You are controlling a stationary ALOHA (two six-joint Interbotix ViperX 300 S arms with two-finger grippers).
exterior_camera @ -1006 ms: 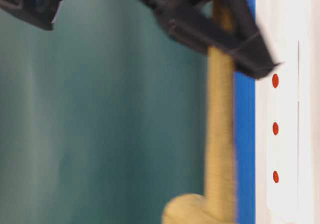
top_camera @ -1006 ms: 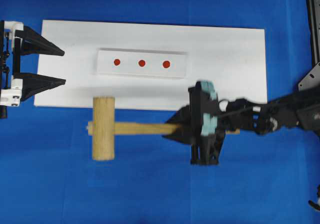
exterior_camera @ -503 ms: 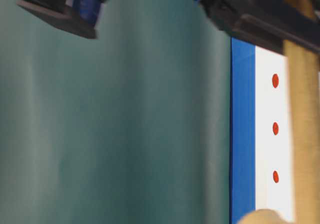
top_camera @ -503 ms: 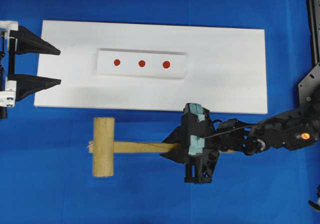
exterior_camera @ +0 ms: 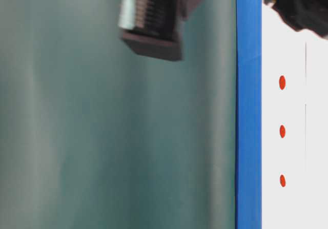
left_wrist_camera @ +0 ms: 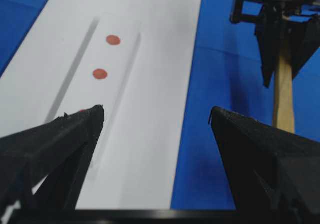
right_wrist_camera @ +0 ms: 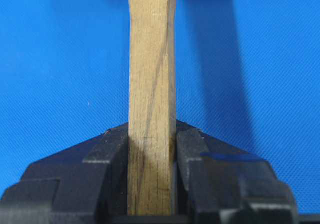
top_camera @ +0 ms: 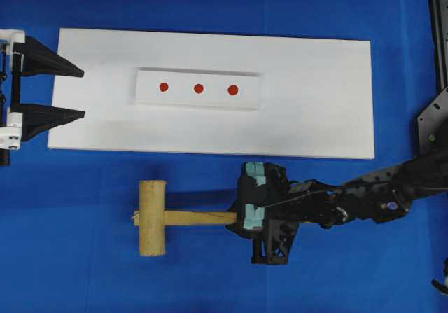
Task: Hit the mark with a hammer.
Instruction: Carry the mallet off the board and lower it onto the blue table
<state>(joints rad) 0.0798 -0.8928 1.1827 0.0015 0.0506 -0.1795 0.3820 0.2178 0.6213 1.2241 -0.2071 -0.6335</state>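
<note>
The hammer [top_camera: 152, 217] is a light wooden mallet lying level over the blue cloth, in front of the white board [top_camera: 315, 96]. My right gripper [top_camera: 234, 218] is shut on its squared handle [right_wrist_camera: 151, 58], with a dark finger pressed to each side. A shadow of the handle falls on the cloth beside it. The mark [top_camera: 233, 89] is the rightmost red dot on the white strip [top_camera: 198, 101]; it also shows as the mark [exterior_camera: 282, 82] and the mark [left_wrist_camera: 113, 39]. My left gripper [top_camera: 82, 92] stands open over the board's left end, holding nothing.
Two smaller red dots [top_camera: 199, 88] [top_camera: 163, 87] share the strip. Blurred dark arm parts [exterior_camera: 154, 19] hang at the top of the table-level view. The right arm [top_camera: 378, 197] stretches in from the right edge. Blue cloth [top_camera: 210, 278] surrounds the board.
My right gripper has carried the hammer away from the board toward the table's near edge. It has left the table-level view. The left gripper has barely moved.
</note>
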